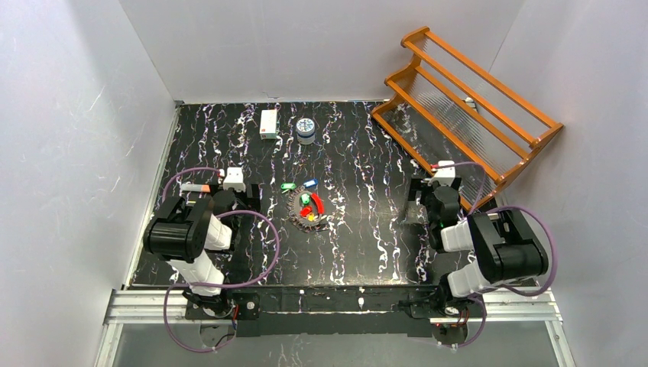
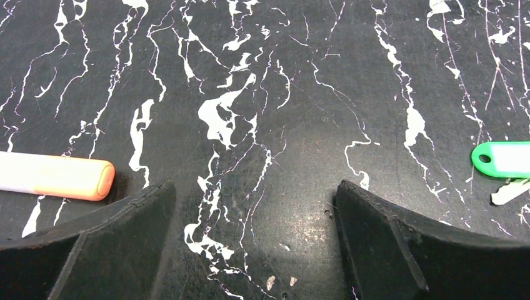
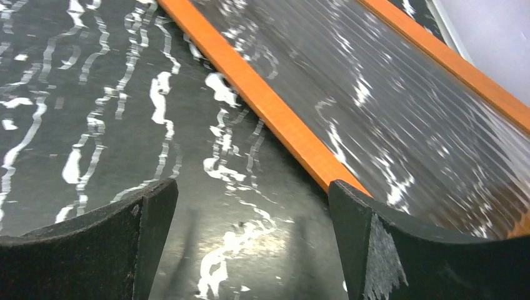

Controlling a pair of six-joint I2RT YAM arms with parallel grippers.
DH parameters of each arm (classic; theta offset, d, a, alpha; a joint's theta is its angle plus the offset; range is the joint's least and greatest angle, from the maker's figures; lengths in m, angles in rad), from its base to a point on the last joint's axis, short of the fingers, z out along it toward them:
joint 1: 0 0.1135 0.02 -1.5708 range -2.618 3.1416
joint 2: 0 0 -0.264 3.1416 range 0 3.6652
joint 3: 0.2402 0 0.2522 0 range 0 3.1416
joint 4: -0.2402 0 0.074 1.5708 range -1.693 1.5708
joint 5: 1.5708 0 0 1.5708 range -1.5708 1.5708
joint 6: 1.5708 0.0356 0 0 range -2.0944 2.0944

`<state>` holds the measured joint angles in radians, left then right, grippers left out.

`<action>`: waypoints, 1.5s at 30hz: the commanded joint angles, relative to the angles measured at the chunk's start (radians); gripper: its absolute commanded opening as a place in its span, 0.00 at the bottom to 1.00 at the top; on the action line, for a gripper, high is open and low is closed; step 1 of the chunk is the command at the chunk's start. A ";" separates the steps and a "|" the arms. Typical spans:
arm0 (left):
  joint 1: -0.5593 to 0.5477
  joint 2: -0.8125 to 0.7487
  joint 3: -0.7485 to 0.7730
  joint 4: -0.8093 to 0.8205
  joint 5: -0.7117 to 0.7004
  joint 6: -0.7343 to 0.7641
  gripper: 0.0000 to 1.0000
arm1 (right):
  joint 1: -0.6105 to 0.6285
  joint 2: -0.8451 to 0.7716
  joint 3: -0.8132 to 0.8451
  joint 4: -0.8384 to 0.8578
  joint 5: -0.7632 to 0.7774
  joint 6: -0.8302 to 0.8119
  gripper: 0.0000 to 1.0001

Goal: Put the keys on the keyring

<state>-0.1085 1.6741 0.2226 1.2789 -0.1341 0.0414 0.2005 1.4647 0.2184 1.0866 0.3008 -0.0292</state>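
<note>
Right, both sets of jaws spread wide, holding nothing, one either side, ready for a pick. Keyring lies mid-frame on the counter, loose keys just above it.

Black marbled table, orange wooden rack at far right, white box beside round tin, orange marker at left

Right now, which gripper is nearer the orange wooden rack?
Right. The right gripper is open beside the front rail of the orange wooden rack; the left gripper is far across the black marbled table.
</note>
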 commanded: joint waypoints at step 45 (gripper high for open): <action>0.000 -0.001 0.032 -0.024 -0.061 -0.013 0.98 | -0.119 0.134 0.019 0.159 0.033 0.118 0.99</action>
<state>-0.1085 1.6741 0.2379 1.2491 -0.1730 0.0322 0.0853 1.5982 0.2230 1.1843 0.3126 0.0792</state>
